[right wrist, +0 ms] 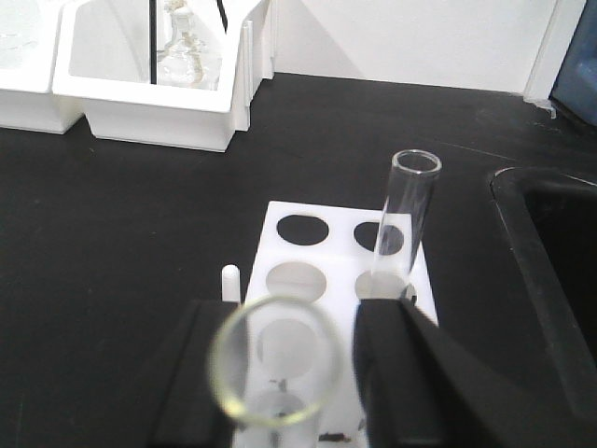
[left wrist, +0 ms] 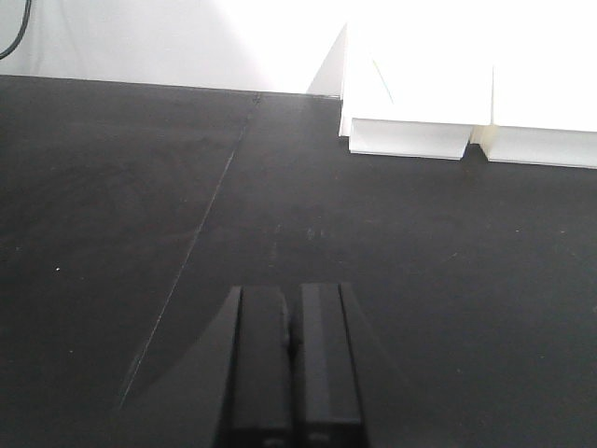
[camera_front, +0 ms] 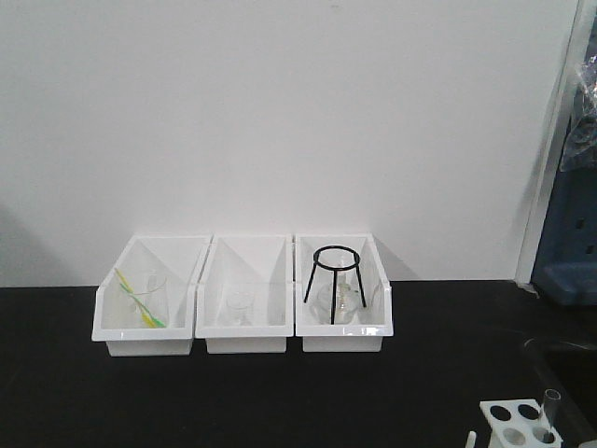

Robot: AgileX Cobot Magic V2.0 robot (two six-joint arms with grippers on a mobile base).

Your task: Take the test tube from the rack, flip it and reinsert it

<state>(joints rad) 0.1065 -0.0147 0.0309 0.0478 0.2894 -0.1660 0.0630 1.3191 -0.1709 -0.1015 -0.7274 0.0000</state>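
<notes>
Flat matte-black fingers [left wrist: 294, 373]

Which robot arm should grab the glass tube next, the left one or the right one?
The right. Its gripper is open around a test tube standing in the rack. The left gripper is shut over bare table, with no tube in its view.

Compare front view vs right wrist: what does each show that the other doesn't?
Front only: all three bins, the left bin with a yellow-green item. Right wrist only: the right claw open around a near tube, and the sink edge. Both: the rack, the far tube standing rim-up, the right bin with the black stand.
</notes>
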